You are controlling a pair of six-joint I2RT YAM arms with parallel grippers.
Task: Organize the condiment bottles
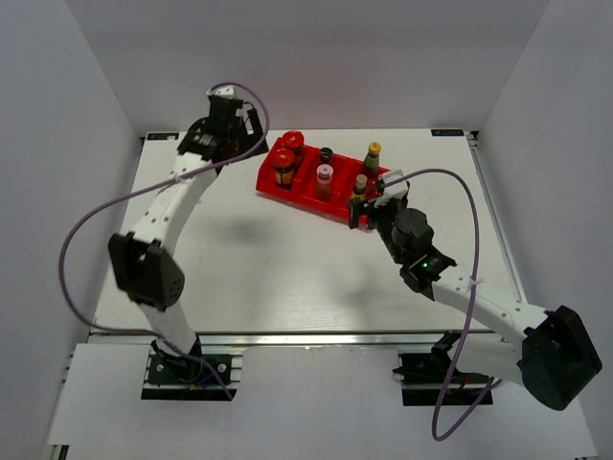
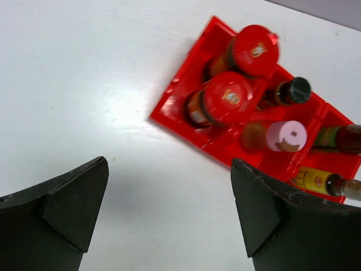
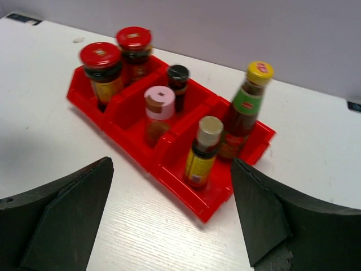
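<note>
Right wrist view: condiment bottles (image 3: 202,152) likely glass, stiff, slick, breakable; best gripped around body, under cap. Left end effector (image 2: 168,162) and right end effector (image 3: 171,162) released, empty.

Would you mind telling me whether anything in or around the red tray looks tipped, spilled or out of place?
Nothing stands out. Every container is upright in the red tray, paired by compartment: the red-lidded jars, pink-capped bottle with dark-capped bottle, pale-capped bottle with yellow-capped bottle. No spill shows.
</note>
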